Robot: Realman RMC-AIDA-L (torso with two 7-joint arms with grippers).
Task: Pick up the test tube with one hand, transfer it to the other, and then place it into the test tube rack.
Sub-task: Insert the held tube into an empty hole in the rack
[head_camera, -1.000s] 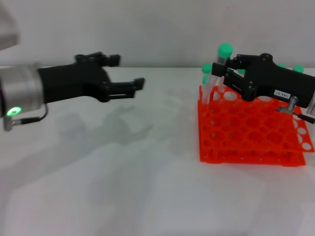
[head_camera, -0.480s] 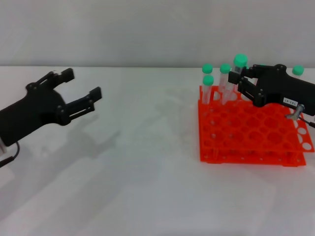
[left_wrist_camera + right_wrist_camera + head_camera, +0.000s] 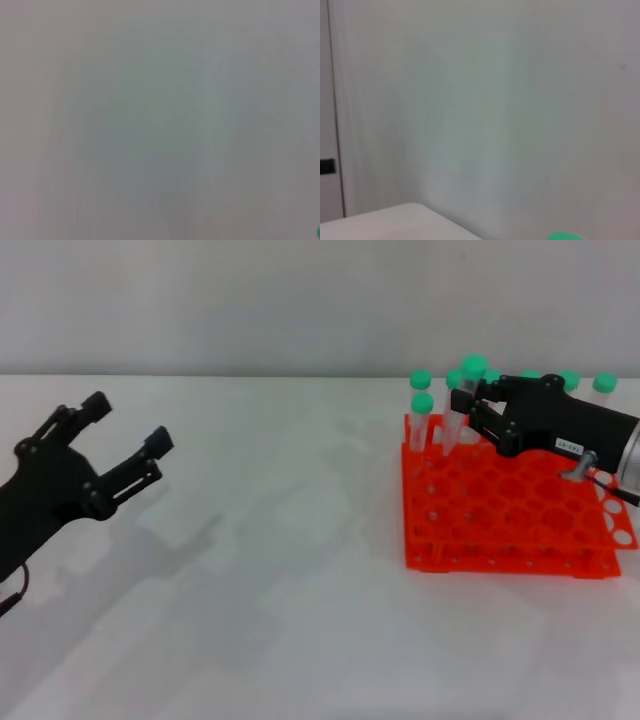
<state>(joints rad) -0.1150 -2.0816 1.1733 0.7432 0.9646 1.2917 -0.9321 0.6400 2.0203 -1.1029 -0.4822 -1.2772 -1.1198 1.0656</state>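
My right gripper (image 3: 470, 405), black with a small white label, is shut on the test tube (image 3: 456, 425). It holds the tube tilted over the back left part of the orange-red test tube rack (image 3: 500, 540). The tube's green cap (image 3: 474, 367) is up and its lower end is at the rack's top plate. I cannot tell whether the end is inside a hole. The cap's edge shows in the right wrist view (image 3: 564, 236). My left gripper (image 3: 128, 420) is open and empty at the far left, well away from the rack.
Several other green-capped tubes stand along the rack's back and left side, two of them (image 3: 421, 405) at its left corner and more (image 3: 604, 383) behind my right gripper. The white table (image 3: 280, 570) stretches between the arms. The left wrist view shows only a blank surface.
My left arm has drawn back to the left and lower, still open. My right gripper has moved the tube down and slightly left, toward the rack's back left holes.
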